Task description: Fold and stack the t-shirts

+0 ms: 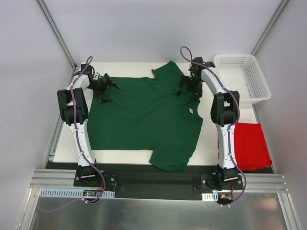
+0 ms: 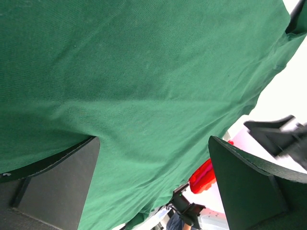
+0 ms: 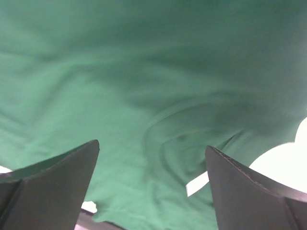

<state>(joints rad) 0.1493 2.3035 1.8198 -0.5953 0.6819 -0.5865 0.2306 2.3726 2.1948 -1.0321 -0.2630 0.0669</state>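
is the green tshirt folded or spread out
Spread out. The green t-shirt lies open on the table, both sleeves sticking out, with wrinkles but no fold.

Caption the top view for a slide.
Left gripper and right gripper open over green t-shirt, red shirt and basket beside.

The green t-shirt (image 1: 144, 115) covers most of the table (image 1: 132, 69), leaving bare strips along the far and near edges. A white basket (image 1: 234, 55) fills the far right corner, a red t-shirt (image 1: 250, 143) lies nearer; the right arm (image 1: 225, 110) seems tight beside the basket.
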